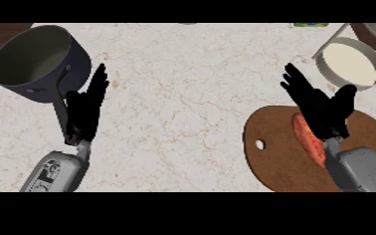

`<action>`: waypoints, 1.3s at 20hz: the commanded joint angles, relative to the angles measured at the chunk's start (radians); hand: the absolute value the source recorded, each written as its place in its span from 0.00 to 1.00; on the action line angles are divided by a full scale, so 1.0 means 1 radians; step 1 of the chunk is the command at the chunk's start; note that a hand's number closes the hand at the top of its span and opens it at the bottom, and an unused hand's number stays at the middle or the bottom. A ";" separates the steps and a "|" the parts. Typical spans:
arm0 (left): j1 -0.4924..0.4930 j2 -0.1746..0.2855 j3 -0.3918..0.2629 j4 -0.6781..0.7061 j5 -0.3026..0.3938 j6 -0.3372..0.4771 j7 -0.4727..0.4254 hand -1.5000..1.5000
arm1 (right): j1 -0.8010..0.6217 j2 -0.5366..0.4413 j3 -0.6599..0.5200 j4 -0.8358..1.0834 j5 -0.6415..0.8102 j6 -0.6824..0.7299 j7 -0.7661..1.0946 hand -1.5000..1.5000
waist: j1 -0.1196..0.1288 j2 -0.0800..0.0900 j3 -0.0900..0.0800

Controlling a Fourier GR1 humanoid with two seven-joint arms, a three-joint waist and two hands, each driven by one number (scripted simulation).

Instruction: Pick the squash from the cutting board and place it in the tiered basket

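Observation:
An orange-red squash (304,134) lies on the round brown cutting board (275,154) at the lower right, partly hidden by my right hand and forearm. My right hand (320,107) hovers over the squash with its fingers straight and pointing up-left, thumb spread to the right, open. The tiered basket (345,59) with its pale round tray stands at the upper right, just beyond the board. My left hand (84,107) is open at the left, fingers up, beside the pot.
A dark blue-grey pot (40,59) stands at the upper left, its handle (60,110) running down past my left hand. A small green item (311,24) shows at the top right edge. Marble counter (183,94) spreads between the hands.

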 commanded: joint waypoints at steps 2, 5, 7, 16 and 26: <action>-0.008 -0.013 0.006 -0.032 -0.037 0.013 -0.049 0.50 | -0.050 -0.095 -0.170 0.041 -0.081 0.133 -0.062 1.00 | -0.022 -0.013 -0.007; 0.009 -0.023 -0.002 -0.057 -0.065 0.026 -0.149 0.50 | -0.112 -0.214 -0.350 0.043 -0.169 0.204 -0.134 1.00 | -0.034 -0.013 -0.006; 0.015 -0.013 0.013 -0.057 -0.028 0.011 -0.071 0.50 | -0.162 -0.030 -0.521 0.022 -0.299 -0.051 -0.207 1.00 | -0.125 -0.081 0.033; 0.076 -0.093 -0.047 -0.104 -0.086 0.018 -0.185 0.50 | 0.022 -0.313 -0.549 0.266 -0.462 0.703 -0.055 0.00 | -0.025 -0.013 -0.006; 0.047 -0.064 0.004 -0.075 -0.061 -0.027 -0.184 0.50 | 0.017 -0.746 -0.466 -0.059 -0.074 0.847 0.030 0.00 | -0.031 -0.017 -0.012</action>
